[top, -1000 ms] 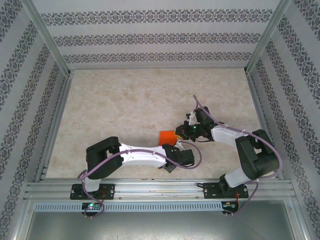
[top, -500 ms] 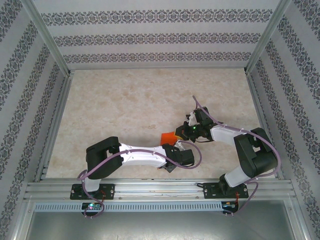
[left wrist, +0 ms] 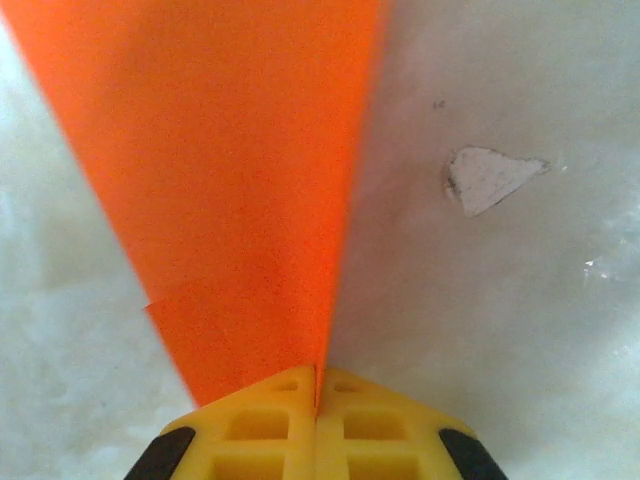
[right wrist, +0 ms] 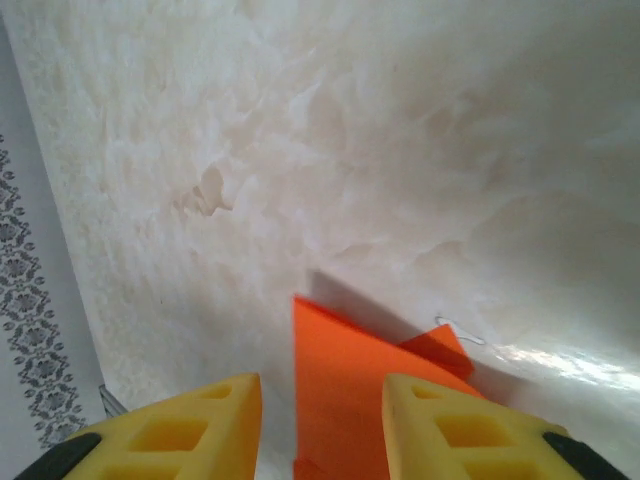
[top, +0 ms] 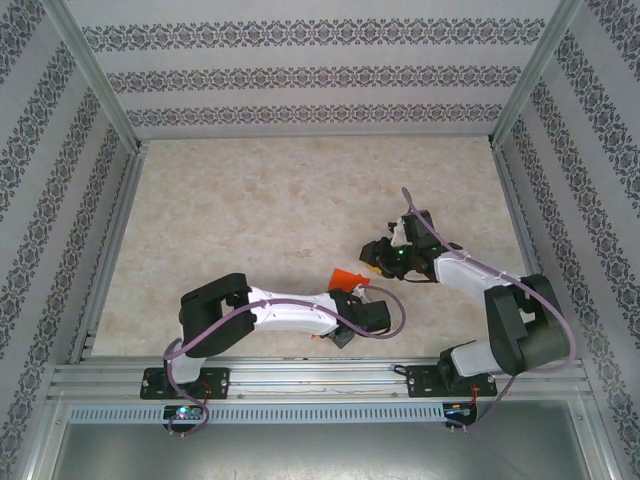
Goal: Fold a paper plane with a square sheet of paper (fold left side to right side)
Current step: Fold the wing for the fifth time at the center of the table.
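The folded orange sheet of paper (left wrist: 230, 180) sits pinched at its narrow end in my left gripper (left wrist: 318, 392), its long axis running straight out toward the right gripper (right wrist: 318, 405), whose jaws stand parted just beyond it, holding nothing. Pale marbled worktop (top: 260, 200) below, patterned walls (top: 300, 80) around

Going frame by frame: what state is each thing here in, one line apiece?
thin bright orange-red paper sheet: folded, pinched at one end.
left hand: shut on that sheet.
right hand: open, holding nothing.
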Tool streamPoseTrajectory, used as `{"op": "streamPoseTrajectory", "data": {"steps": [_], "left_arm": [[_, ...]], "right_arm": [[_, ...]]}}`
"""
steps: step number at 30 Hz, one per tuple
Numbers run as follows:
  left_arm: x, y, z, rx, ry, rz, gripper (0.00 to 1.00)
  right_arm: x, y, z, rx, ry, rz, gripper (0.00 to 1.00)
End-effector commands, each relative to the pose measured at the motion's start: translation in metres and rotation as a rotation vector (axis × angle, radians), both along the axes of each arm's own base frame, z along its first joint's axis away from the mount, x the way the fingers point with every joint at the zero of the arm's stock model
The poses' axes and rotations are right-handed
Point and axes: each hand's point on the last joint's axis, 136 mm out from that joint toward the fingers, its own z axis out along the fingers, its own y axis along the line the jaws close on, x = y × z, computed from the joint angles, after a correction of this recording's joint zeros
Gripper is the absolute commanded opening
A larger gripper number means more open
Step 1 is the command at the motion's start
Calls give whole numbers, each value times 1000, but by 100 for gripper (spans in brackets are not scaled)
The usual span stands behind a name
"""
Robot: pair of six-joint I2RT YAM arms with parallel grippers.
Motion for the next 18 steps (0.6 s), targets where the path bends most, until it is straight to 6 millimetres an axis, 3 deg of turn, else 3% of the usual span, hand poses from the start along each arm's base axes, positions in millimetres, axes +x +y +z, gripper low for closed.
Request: {"op": "streamPoseTrajectory", "data": {"steps": [1,9,18], "left_arm": [[-3,-4,-2,14,27,-22,3],[0,-4,2,-9,32,-7,0],[10,-22,36,-442,167,108,0]], "right_arm": [[-9,-20,-9,-70,11,-24,38],[-15,-44,-8,-85,9,-59,39],[-23,-69,7,-111,-95,-80,55]]}}
